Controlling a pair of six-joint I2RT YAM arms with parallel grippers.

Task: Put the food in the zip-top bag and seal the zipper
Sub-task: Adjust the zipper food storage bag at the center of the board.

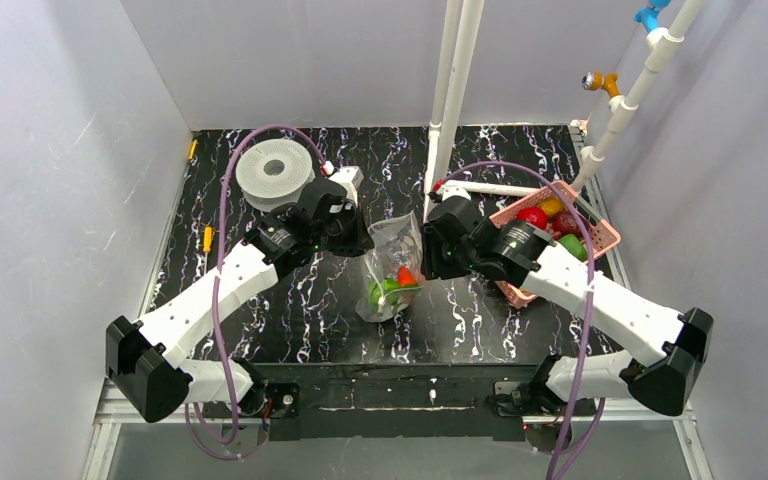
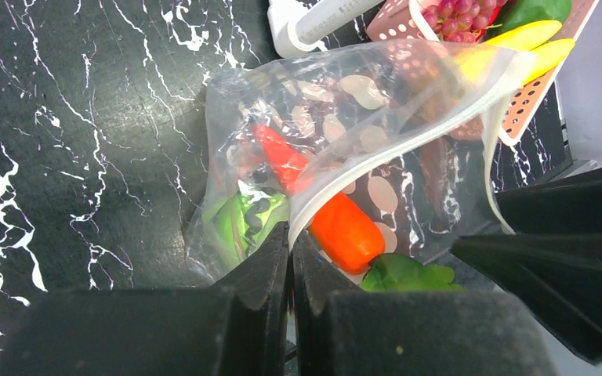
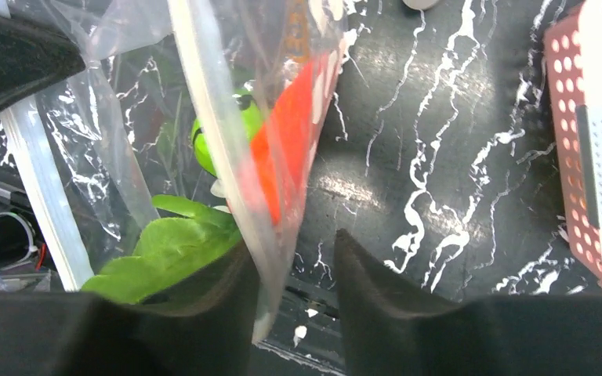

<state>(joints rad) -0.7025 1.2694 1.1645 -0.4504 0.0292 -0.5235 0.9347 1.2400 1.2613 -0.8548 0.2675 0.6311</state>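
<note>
My left gripper (image 2: 290, 262) is clamped on the bag (image 1: 392, 262) at its mouth edge, with the zipper (image 2: 376, 160) strip running straight into the closed fingers. My right gripper (image 3: 291, 270) has its jaws apart. The opposite lip of film hangs loose in the gap and is not pinched. The bag hangs between the two arms, mouth up, with some food (image 2: 346, 233) already inside: an orange-red piece and green ones. I judge the film light, floppy and slick. It will crumple and slide, so the stiffer zipper strip, near one end, is the place to grip. Farther right, the basket (image 1: 600, 238) holds more food. A spool (image 1: 272, 172) sits at the far left.
</note>
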